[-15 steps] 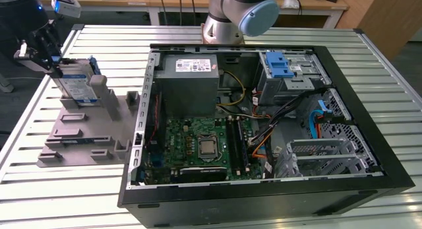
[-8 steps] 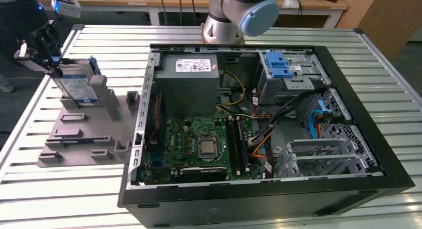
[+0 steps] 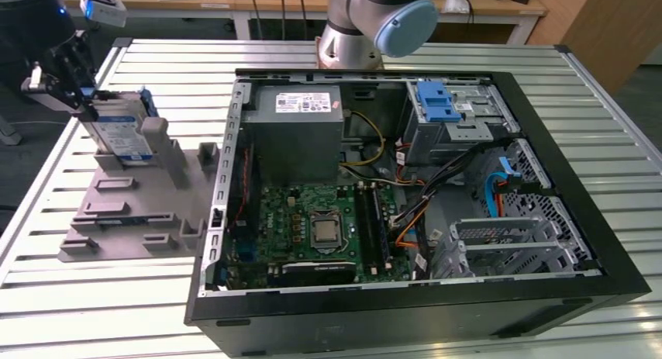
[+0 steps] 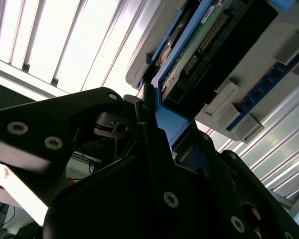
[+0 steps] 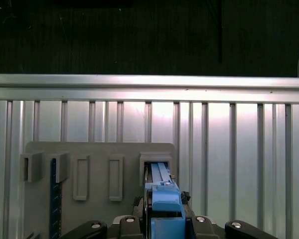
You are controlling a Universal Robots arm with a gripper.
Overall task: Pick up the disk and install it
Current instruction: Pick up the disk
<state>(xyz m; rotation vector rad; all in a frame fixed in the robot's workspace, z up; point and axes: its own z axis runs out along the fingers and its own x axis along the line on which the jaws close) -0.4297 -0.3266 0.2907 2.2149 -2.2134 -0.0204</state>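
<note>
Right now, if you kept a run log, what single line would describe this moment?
stage: pickup | end effector: at disk | disk: upright in grey holder | computer case: open, disk not yet installed

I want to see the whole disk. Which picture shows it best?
The exterior view. There the disk stands on edge in the grey holder, label and blue rail showing. The second wrist view shows the disk close up, circuit-board side; the first wrist view sees the disk edge-on, mostly blue rail.
</note>
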